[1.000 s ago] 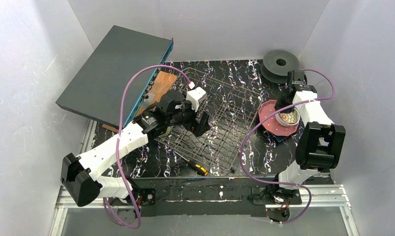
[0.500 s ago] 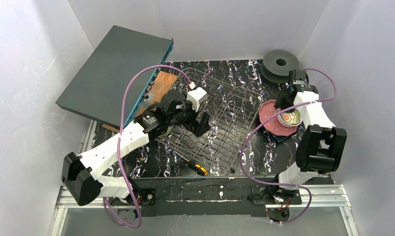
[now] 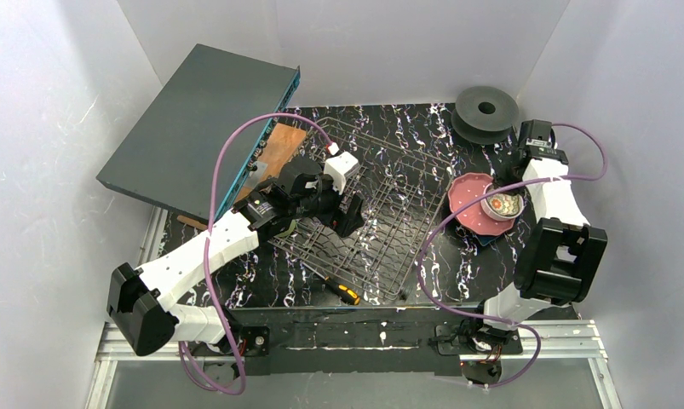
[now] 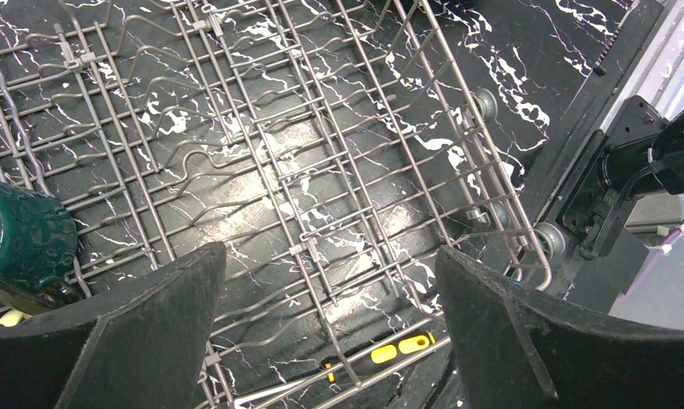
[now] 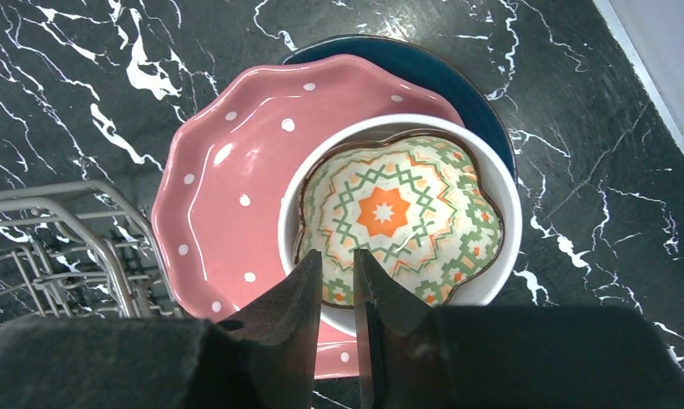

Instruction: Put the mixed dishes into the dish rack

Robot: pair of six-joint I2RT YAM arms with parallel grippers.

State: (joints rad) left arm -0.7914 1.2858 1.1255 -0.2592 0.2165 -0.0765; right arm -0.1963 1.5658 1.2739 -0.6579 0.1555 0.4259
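Loading barely begun. The dark green mug sits in the dish rack beneath the widely spread left tool. The small cup, white bowl, pink plate and blue dish lie stacked on the counter beside the rack, not yet loaded. The right tool hovers above them, nearly pressed together and pinching nothing.

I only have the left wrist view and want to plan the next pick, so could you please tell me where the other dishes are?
Observer: Four are stacked right of the dish rack: a patterned small cup inside the white bowl, on the pink plate, on the blue dish.
Operator: Thank you; where is the right gripper?
Observer: The right gripper points at that stack, with only a narrow gap between its fingers, over the cup's near rim.
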